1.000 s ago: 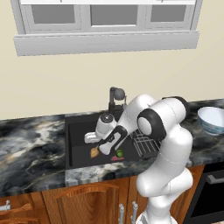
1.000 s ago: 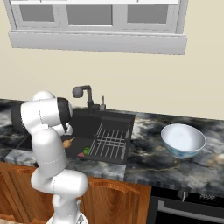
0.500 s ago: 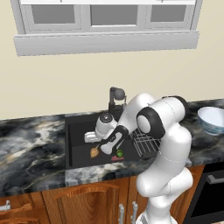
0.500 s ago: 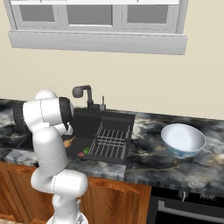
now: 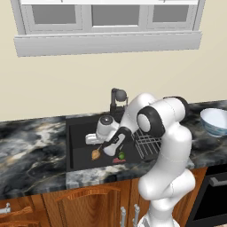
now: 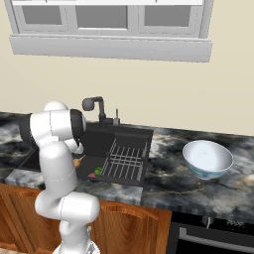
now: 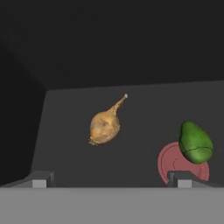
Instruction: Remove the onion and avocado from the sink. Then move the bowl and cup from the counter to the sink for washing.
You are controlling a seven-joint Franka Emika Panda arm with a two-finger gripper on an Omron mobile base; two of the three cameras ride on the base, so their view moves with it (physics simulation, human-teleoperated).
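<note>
I am holding my gripper (image 7: 109, 179) spread wide over the sink (image 5: 80, 153) floor, nothing between the fingertips. The onion (image 7: 105, 126) is lying ahead, the avocado (image 7: 196, 142) beside it, partly covering a red drain disc (image 7: 168, 164). My arm is blocking only the left part of the basin in the right base view.

Arm folded forward and down from the shoulder, elbow high, forearm angled down to its left with the hand low and pointing downward. Gripper (image 5: 103, 148) is fully open and empty; in the hand view the two fingertips (image 7: 40, 180) sit wide apart at the bottom edge. Wrist is tilted, not straight vertical.
</note>
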